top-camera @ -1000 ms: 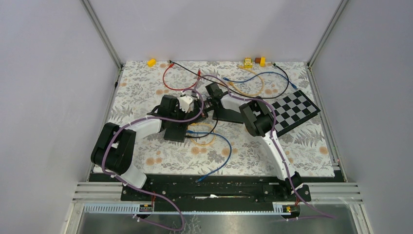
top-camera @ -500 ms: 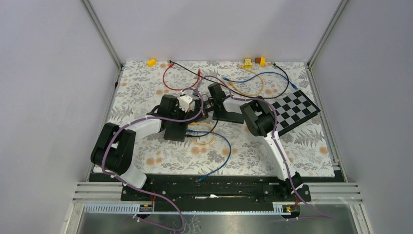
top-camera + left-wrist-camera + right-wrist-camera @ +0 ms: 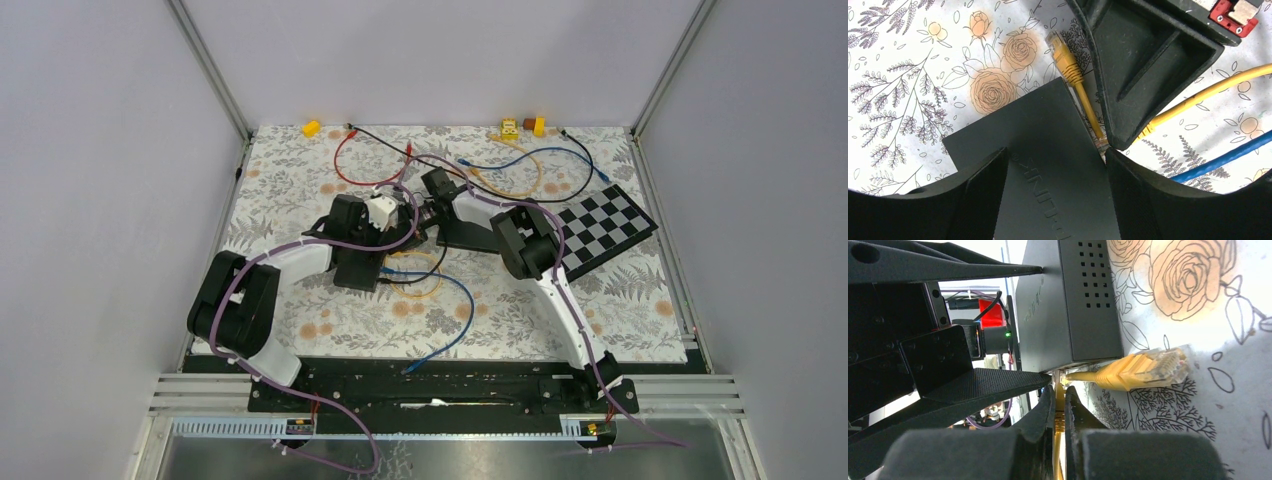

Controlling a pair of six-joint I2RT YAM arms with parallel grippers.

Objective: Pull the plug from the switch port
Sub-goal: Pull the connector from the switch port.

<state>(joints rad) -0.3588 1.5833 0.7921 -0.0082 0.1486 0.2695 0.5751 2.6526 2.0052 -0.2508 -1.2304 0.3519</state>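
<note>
Floral cloth covers the bench (image 3: 290, 180), and both arms meet midway over one black switch (image 3: 1038, 115). From where I stand, the left pincer (image 3: 1055, 150) straddles it, fingers pressed to both flanks, pinning it down. The right pincer (image 3: 1059, 392) is clenched on a yellow plug at the switch's port. Another yellow plug lies loose on the cloth beside the switch's corner, clear tip in the open. It looks light and hard, its latch likely brittle. The lead is limp, so the boot seems the better hold. I count two blue cables (image 3: 470, 310), one red cable (image 3: 338, 165) and one checkerboard (image 3: 603, 228).
</note>
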